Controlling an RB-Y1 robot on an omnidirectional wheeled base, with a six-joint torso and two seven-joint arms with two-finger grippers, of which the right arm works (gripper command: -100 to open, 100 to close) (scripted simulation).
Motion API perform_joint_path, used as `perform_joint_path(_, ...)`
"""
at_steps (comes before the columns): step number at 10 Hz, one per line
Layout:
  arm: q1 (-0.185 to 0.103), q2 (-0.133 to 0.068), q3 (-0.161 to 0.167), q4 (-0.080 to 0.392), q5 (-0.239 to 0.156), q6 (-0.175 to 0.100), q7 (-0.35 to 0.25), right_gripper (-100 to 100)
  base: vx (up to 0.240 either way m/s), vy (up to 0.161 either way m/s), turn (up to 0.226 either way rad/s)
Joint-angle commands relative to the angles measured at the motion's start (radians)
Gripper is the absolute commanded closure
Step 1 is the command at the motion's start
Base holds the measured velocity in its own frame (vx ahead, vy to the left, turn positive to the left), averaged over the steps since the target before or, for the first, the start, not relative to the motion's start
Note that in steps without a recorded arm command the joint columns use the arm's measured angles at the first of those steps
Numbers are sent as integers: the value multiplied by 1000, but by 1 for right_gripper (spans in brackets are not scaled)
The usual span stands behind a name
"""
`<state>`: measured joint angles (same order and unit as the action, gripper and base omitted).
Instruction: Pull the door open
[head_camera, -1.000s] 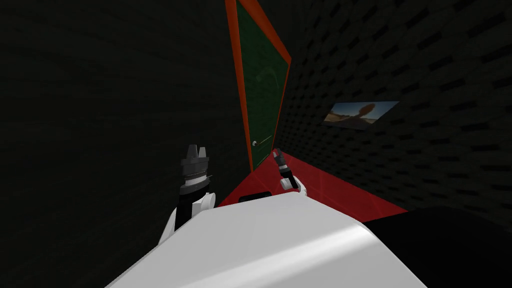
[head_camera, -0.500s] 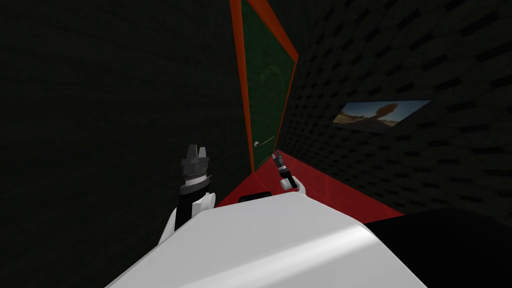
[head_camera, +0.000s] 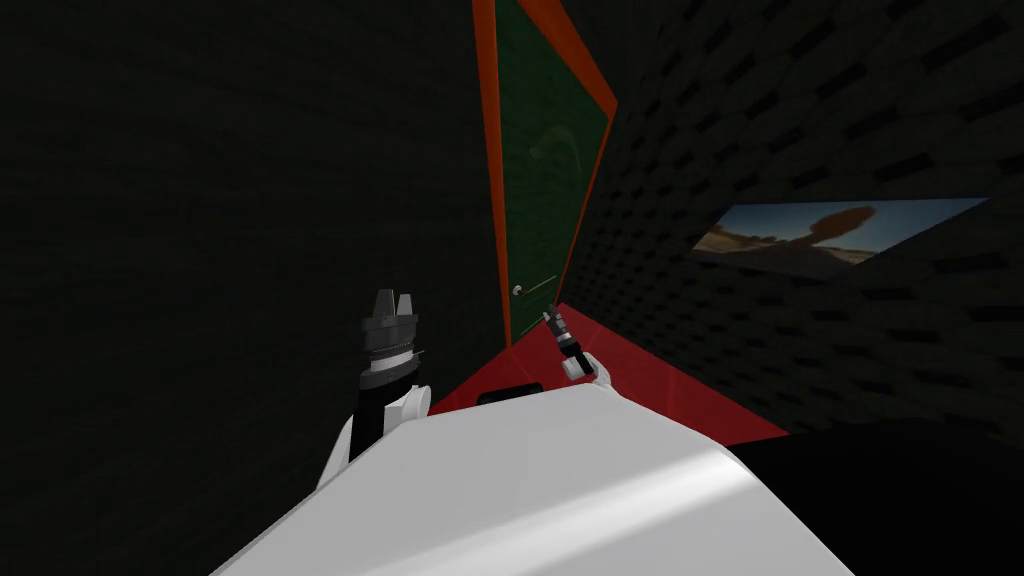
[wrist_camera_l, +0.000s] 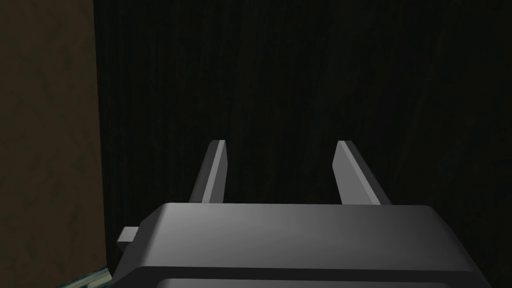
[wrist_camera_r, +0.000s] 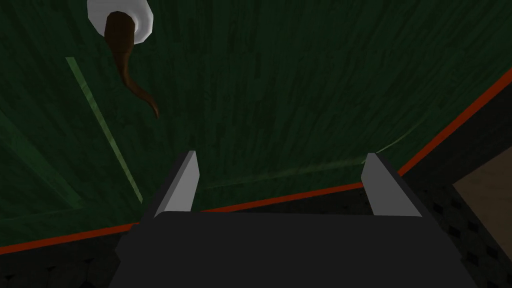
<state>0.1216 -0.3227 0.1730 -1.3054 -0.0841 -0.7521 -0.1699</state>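
Ahead, R of centre: dark green door (head_camera: 548, 170). Lever handle (wrist_camera_r: 131, 75) near R gripper (wrist_camera_r: 282, 156), fingers apart, empty, not touching. Judged stiff, heavyish; grip brown lever shaft. L gripper (wrist_camera_l: 280, 145) spread, idle.

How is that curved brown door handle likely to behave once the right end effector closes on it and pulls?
The handle is thin, tapering and curved, so it probably feels stiff but may slip from a flat grip. It springs from a round white plate, so it likely pivots there before the door swings. The right end effector is open, not yet on it.
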Motion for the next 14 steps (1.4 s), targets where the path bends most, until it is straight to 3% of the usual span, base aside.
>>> perform_joint_path(1, -13, -7, 5, 29, 0, 2, -8, -100, 48, -54, 82)
perform_joint_path(5, -74, -47, 36, 167, -2, -16, -47, -100, 55, -72, 191)
perform_joint_path(6, -74, -47, 36, 178, -2, -16, -47, -100, 47, -57, 57)
perform_joint_path(13, -152, -97, 76, 363, -3, -38, -97, -100, 39, -62, 150)
perform_joint_path(14, -152, -97, 76, 369, -3, -38, -97, -100, 28, -53, 27)
